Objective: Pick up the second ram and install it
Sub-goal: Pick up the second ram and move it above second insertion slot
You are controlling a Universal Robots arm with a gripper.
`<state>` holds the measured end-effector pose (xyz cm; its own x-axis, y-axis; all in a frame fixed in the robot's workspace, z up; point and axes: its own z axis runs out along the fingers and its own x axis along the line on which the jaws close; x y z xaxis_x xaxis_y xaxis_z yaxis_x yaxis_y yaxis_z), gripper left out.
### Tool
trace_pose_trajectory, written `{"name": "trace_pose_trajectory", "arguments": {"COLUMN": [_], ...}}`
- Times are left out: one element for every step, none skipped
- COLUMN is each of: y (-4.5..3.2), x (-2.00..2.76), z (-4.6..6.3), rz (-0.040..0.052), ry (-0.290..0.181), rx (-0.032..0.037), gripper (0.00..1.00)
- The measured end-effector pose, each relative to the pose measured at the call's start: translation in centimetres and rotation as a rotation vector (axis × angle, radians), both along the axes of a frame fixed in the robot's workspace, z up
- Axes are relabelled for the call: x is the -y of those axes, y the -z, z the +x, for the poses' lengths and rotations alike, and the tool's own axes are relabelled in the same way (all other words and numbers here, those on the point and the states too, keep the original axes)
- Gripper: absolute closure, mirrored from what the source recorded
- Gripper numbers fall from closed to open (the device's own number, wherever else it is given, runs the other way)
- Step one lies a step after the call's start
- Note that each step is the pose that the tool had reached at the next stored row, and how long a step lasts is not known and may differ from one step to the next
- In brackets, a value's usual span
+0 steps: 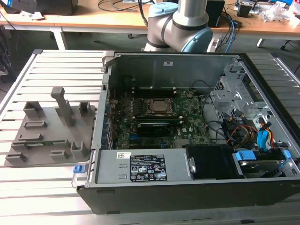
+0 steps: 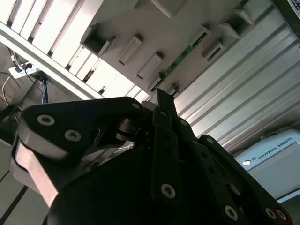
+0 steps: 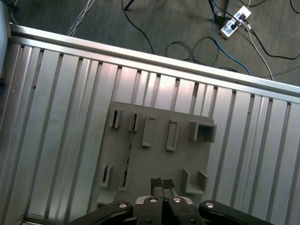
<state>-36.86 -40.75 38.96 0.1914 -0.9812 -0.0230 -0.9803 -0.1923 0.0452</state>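
The second ram [image 1: 42, 141] is a thin green stick standing on edge in a slot of the grey fixture [image 1: 51, 126], on the slatted table at the exterior view's left. Both wrist views show it from above: the ram [image 3: 129, 147] runs along one side of the fixture [image 3: 159, 159], and it appears as a green strip [image 2: 180, 60] between the fixture's blocks. My gripper [image 3: 162, 183] hangs well above the fixture, off to the side of the stick. Its two black fingertips are shut together on nothing. In the second wrist view the gripper [image 2: 163, 101] points at the fixture.
An open computer case [image 1: 187, 178] lies at the exterior view's right, with the motherboard and CPU socket [image 1: 158, 106] inside. A green stick [image 1: 154, 123] sits in a slot beside the socket. The fixture has an upright post [image 1: 63, 105]. Cables and a power strip [image 3: 233, 23] lie on the floor.
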Motion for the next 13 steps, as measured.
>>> {"name": "trace_pose_trajectory", "arguments": {"y": [0.01, 0.04, 0.09, 0.12, 0.14, 0.16, 0.18, 0.18, 0.19, 0.21, 0.24, 0.25, 0.25], "x": [0.0, 0.0, 0.0, 0.01, 0.01, 0.0, 0.0, 0.0, 0.0, 0.01, 0.0, 0.01, 0.0], "z": [0.0, 0.0, 0.0, 0.0, 0.0, 0.0, 0.01, 0.0, 0.0, 0.0, 0.0, 0.0, 0.0], "rz": [0.0, 0.0001, 0.0001, -0.0001, -0.0001, -0.0001, 0.0, -0.0001, -0.0001, -0.0001, -0.0001, -0.0002, -0.0001], "ry": [0.014, 0.034, 0.077, 0.115, 0.13, 0.148, 0.174, 0.187, 0.197, 0.215, 0.244, 0.261, 0.265], "rx": [-0.0001, 0.0001, 0.0001, 0.0001, 0.0002, 0.0002, 0.0003, 0.0002, 0.0002, 0.0001, 0.0002, 0.0002, 0.0001], "gripper": [0.89, 0.89, 0.89, 0.89, 0.89, 0.89, 0.89, 0.89, 0.89, 0.89, 0.89, 0.89, 0.89]}}
